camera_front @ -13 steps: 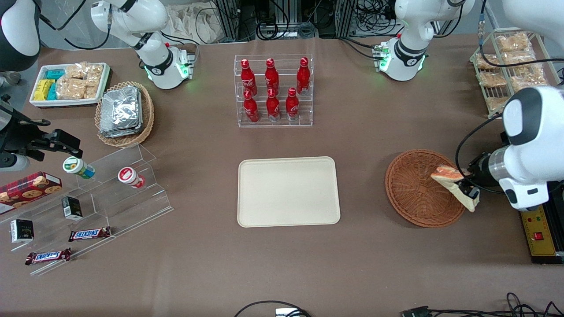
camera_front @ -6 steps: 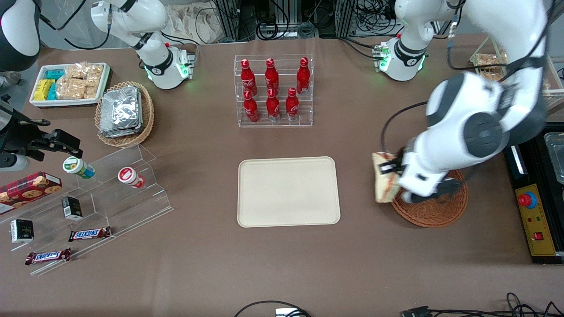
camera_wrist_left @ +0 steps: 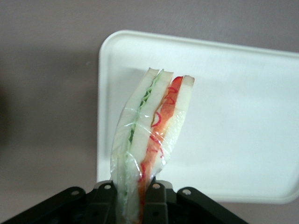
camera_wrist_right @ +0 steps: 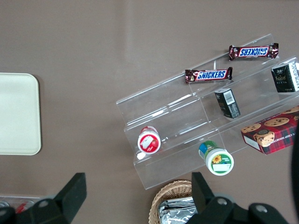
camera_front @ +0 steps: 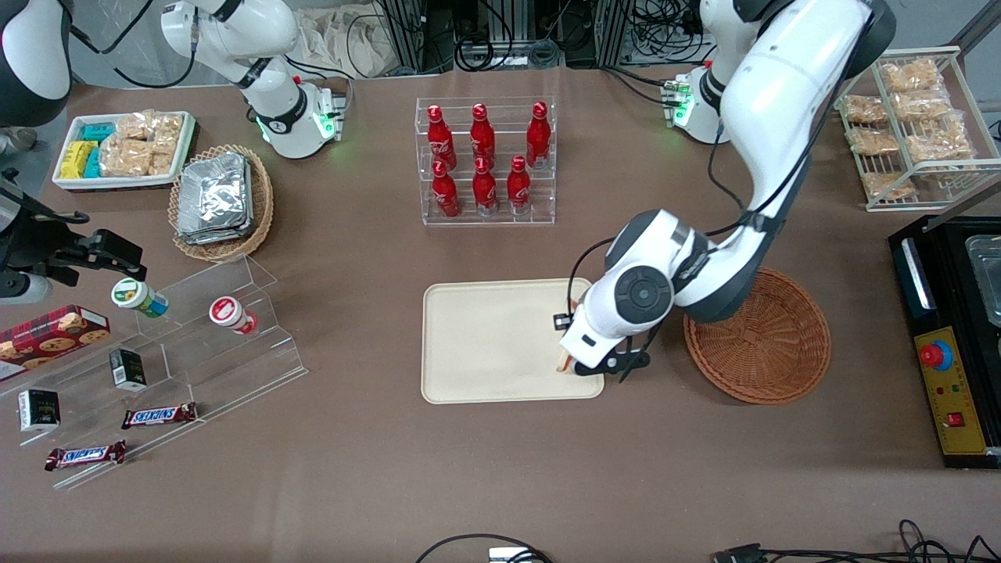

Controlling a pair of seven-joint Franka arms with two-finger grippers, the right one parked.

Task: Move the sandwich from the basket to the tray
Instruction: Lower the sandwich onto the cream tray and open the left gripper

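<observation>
The gripper point(camera_wrist_left: 138, 198) clamps the sandwich point(camera_wrist_left: 152, 140) by one end (long axis pointing away from the fingers), held above the tray point(camera_front: 485, 344), over the edge nearest the basket point(camera_front: 770, 344).

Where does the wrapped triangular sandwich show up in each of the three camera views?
Front view: the wrapped white-bread sandwich is mostly hidden under the left arm's gripper, above the cream rectangular tray.
Left wrist view: the sandwich is gripped on edge between the fingers, over the tray.
Right wrist view: not in it.
Shared landmark: the tray, also in the right wrist view.
</observation>
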